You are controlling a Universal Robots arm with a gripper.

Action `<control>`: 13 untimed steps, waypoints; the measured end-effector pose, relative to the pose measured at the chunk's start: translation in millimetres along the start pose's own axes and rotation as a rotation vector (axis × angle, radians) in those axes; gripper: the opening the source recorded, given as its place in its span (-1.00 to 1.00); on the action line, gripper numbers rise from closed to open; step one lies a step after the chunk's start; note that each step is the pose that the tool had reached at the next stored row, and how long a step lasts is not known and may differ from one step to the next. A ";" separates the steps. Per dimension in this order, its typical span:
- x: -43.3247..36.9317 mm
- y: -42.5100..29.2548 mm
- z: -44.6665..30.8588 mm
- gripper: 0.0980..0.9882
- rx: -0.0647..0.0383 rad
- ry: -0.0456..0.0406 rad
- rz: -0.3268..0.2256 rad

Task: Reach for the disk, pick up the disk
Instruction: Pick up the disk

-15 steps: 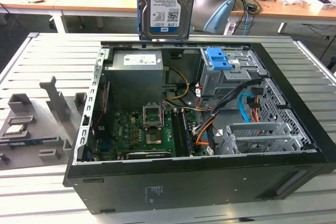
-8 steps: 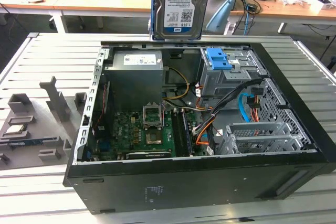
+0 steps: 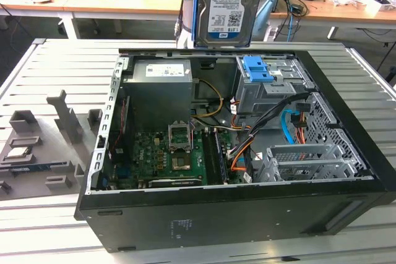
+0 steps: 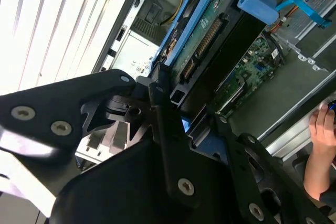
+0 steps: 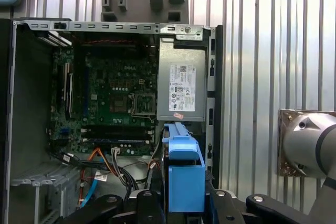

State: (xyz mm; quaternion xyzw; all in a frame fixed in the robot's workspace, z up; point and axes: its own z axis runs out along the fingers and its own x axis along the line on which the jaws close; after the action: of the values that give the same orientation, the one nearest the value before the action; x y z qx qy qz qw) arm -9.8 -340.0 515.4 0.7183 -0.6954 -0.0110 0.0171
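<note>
The claw (image 5: 181,206) is clamped on the disk (image 5: 184,174), one finger against each side of its blue carrier. In the exterior view the disk hangs upright, label showing, at twelve o'clock above the open computer case (image 3: 235,214). The case lies on the slatted metal table (image 3: 62,57).

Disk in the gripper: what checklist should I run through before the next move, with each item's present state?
1. Gripper shut on the disk: ok, it clamps the blue carrier in both wrist views.
2. Disk clear of the computer case: ok, it hangs above the open case in the exterior view.
3. Disk connector free of cables: ok in the second wrist view.
4. Person's hand away from the case: not ok, it is close by.
5. Grip firm enough: cannot tell.
</note>
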 end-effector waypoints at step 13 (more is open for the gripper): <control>1.2 -37.6 -1.5 -0.40 0.000 0.0000 0.000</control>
State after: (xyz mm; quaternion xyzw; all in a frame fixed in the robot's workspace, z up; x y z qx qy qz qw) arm 27.8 -340.0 515.4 0.7182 -0.6955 -0.0111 0.0172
